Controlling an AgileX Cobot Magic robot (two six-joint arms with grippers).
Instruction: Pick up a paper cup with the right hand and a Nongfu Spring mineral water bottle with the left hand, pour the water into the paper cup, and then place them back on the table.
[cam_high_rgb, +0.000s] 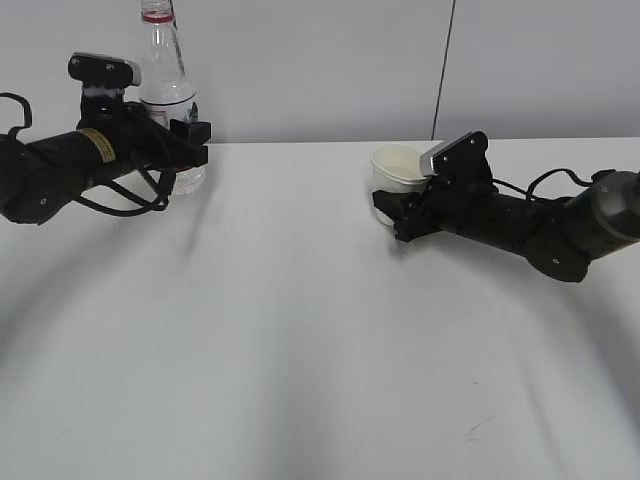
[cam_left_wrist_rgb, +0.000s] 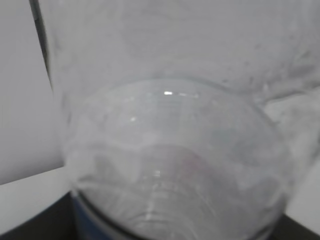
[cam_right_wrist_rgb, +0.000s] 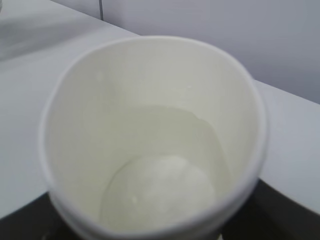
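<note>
The clear Nongfu Spring bottle (cam_high_rgb: 165, 75) is upright at the back left, uncapped, with its red neck ring at the top. My left gripper (cam_high_rgb: 192, 140) is shut on its lower body; the base is held above the table. The bottle wall fills the left wrist view (cam_left_wrist_rgb: 170, 130), and the fingers are hidden there. The paper cup (cam_high_rgb: 393, 168) is at the right of centre, slightly tilted, low over the table (cam_high_rgb: 300, 330). My right gripper (cam_high_rgb: 392, 210) is shut on its side. The right wrist view looks into the cup (cam_right_wrist_rgb: 150, 100), which holds a little water (cam_right_wrist_rgb: 160, 190).
A grey wall with a dark vertical seam (cam_high_rgb: 445, 60) rises behind the table's back edge. Black cables loop beside both arms. A faint scuff mark (cam_high_rgb: 478, 428) lies near the front right.
</note>
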